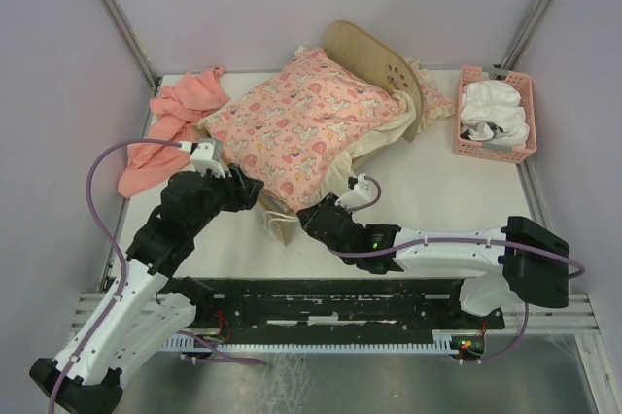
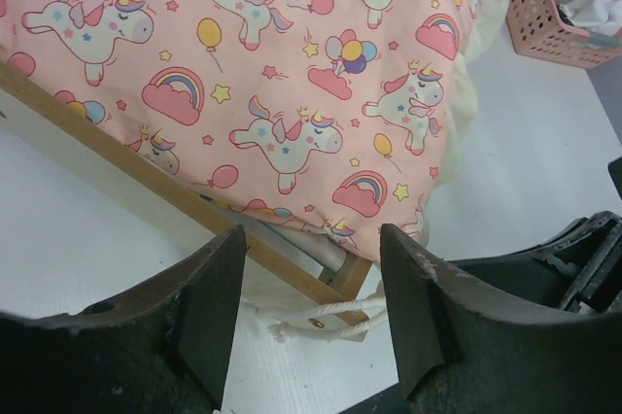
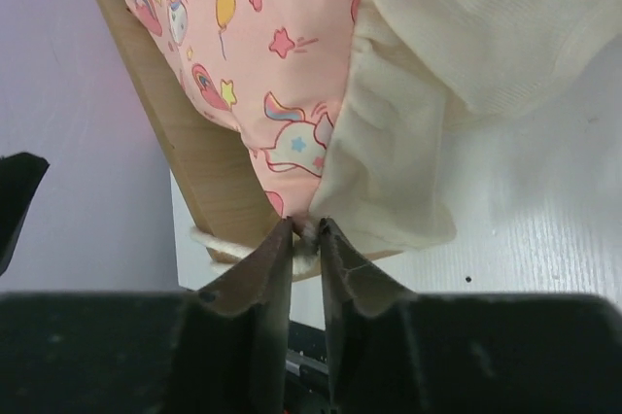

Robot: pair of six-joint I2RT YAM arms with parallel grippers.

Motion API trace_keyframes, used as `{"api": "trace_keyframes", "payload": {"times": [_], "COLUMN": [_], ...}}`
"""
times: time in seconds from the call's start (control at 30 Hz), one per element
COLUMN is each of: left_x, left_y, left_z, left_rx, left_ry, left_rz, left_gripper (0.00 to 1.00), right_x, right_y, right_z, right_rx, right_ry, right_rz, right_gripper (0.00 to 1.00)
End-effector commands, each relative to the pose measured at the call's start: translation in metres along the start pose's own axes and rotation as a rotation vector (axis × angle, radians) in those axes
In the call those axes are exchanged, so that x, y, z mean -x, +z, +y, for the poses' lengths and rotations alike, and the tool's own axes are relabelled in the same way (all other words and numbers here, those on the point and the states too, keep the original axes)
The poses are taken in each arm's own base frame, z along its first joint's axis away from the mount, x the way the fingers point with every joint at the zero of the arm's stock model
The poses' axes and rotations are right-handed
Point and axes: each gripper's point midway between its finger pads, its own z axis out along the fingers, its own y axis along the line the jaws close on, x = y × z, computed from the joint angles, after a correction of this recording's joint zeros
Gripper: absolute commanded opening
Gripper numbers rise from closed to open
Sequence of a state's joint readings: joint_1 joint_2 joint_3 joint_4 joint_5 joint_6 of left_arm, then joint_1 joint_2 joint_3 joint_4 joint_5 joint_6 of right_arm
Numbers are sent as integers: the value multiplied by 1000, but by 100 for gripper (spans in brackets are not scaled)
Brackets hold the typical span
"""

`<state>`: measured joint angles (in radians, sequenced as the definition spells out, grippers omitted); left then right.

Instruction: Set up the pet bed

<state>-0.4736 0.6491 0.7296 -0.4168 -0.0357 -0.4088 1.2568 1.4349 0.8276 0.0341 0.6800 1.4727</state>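
The pet bed (image 1: 381, 66) stands mid-table, its rounded wood headboard at the back. A pink unicorn cushion (image 1: 301, 122) covers its base, and a cream cloth (image 3: 389, 161) hangs under the cushion. In the left wrist view a white cord (image 2: 335, 315) loops round the bed's near wooden corner (image 2: 352, 276). My left gripper (image 2: 311, 239) is open in front of that corner, holding nothing; the top view shows this gripper (image 1: 255, 190) at the bed's front left. My right gripper (image 3: 306, 226) (image 1: 305, 216) is at the bed's near corner, jaws narrowed on a white tuft of the cord where cushion and cream cloth meet.
A salmon-pink cloth (image 1: 175, 122) lies crumpled at the back left beside the bed. A pink plastic basket (image 1: 465, 147) with white fabric inside stands at the back right. Bare white tabletop (image 1: 447, 195) lies between the basket and my right arm.
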Motion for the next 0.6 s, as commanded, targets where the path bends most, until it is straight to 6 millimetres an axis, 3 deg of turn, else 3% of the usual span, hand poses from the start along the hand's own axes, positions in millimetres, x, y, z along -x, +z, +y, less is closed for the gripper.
{"api": "trace_keyframes", "payload": {"times": [0.0, 0.07, 0.3, 0.57], "left_x": [11, 9, 8, -12], "left_y": [-6, -9, -10, 4], "left_z": [-26, -34, -62, -92], "left_rx": [-149, -215, -389, -543], "left_ry": [91, 139, 197, 238], "left_rz": [-33, -41, -51, 29], "left_gripper": [62, 60, 52, 46], "right_x": [30, 44, 89, 99], "right_y": [-5, -9, -20, -8], "right_z": [22, 21, 25, 20], "right_rx": [41, 45, 72, 109], "right_ry": [-65, -122, -348, -424], "right_rz": [-122, -154, -203, -89], "right_gripper": [16, 3, 2, 2]}}
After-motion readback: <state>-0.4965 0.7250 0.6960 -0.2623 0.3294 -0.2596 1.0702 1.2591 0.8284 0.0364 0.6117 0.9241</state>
